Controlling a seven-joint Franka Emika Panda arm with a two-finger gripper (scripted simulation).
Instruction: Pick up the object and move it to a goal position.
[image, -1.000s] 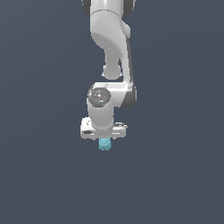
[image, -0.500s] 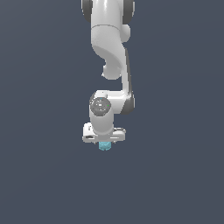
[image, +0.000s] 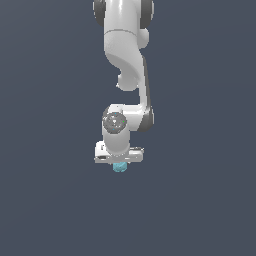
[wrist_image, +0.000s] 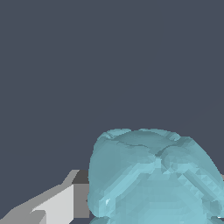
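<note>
The object (image: 119, 167) is a small light cyan-blue faceted lump. In the exterior view it peeks out just under my white gripper (image: 119, 166), which is shut on it while it still rests on the dark floor. In the wrist view the object (wrist_image: 153, 175) fills much of the picture, with one grey and white finger (wrist_image: 57, 203) pressed against its side. The other finger is hidden behind the lump. The arm hangs down from the top of the exterior view with the hand pointing downward.
A plain dark grey surface (image: 200, 210) lies all around the arm. No goal marker or other object shows in either view.
The arm has shifted slightly downward. The fingers have closed on the object.
</note>
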